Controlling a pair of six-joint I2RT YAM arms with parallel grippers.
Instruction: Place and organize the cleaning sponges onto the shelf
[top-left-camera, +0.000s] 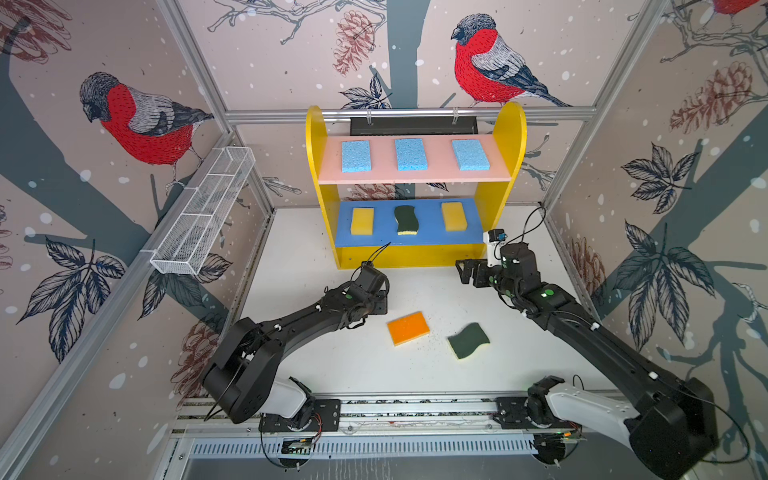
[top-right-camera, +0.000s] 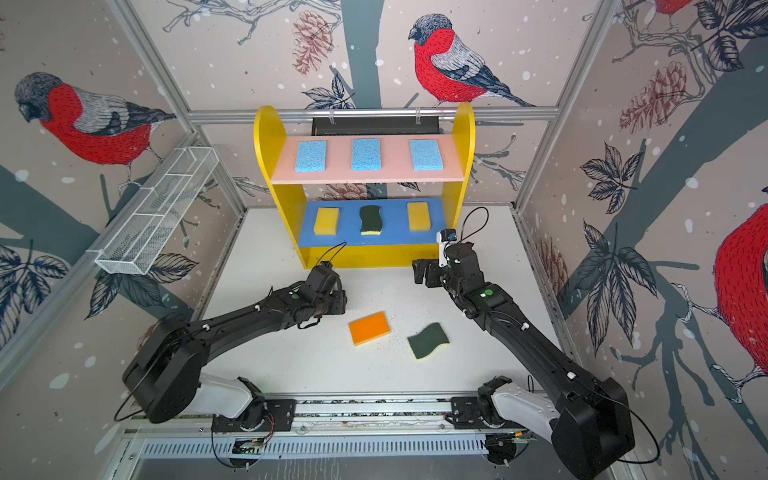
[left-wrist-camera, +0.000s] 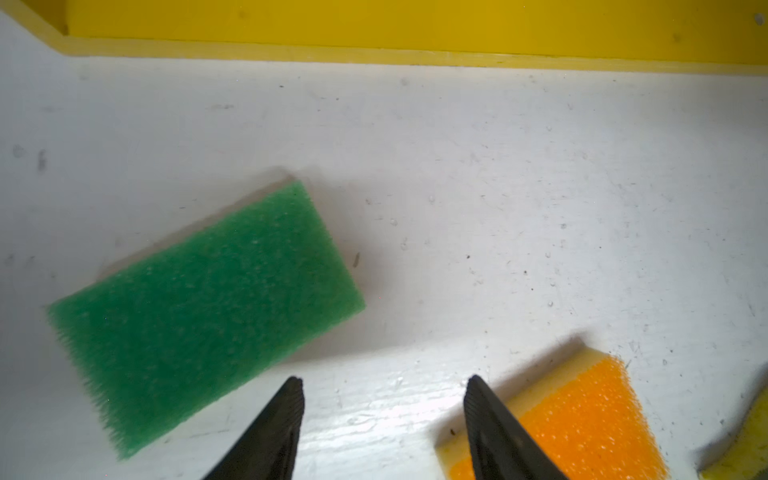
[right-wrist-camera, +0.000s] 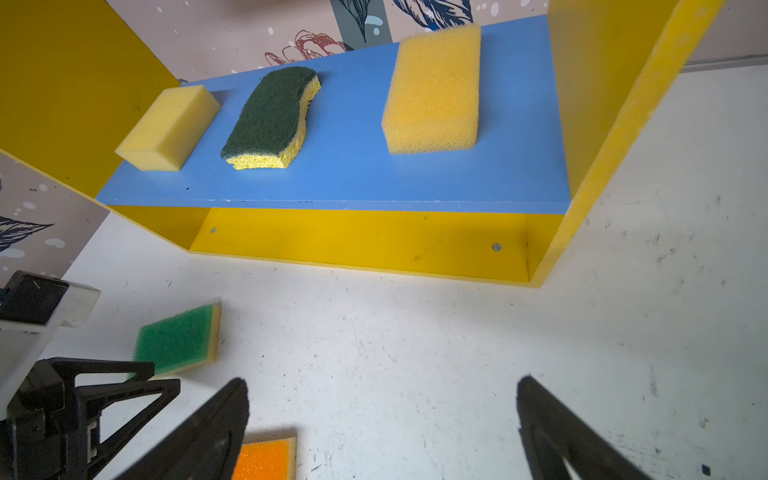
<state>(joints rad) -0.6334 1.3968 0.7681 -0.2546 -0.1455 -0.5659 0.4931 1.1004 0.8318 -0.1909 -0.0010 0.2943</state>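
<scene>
Bird-patterned walls (top-left-camera: 137, 116) are set around a white table (top-left-camera: 332, 370). At its back the shelf (top-left-camera: 510, 137) is stood: three blue sponges (top-left-camera: 411, 154) are laid in a row on the pink board (top-left-camera: 415, 176), and a scourer (top-left-camera: 405, 220) is flanked by two yellow blocks (top-left-camera: 362, 221) on the blue board (top-left-camera: 428, 239).

The left arm (top-left-camera: 299, 320) is folded at the elbow and reached toward the middle, its wrist bent down before the shelf's base. The left gripper (left-wrist-camera: 384, 384) is pointed at the table with jaws parted and nothing held — the green sponge (left-wrist-camera: 208, 307) is seen flat just to one side, the orange sponge (top-left-camera: 408, 328) to the other.

The right arm (top-left-camera: 582, 328) is stretched diagonally toward the shelf's right foot, and the right gripper (top-left-camera: 467, 270) is aimed leftward before the bottom tier — jaws spread wide, empty. A second scourer (top-left-camera: 468, 340) is seen on the table near the orange sponge, not touching it.
</scene>
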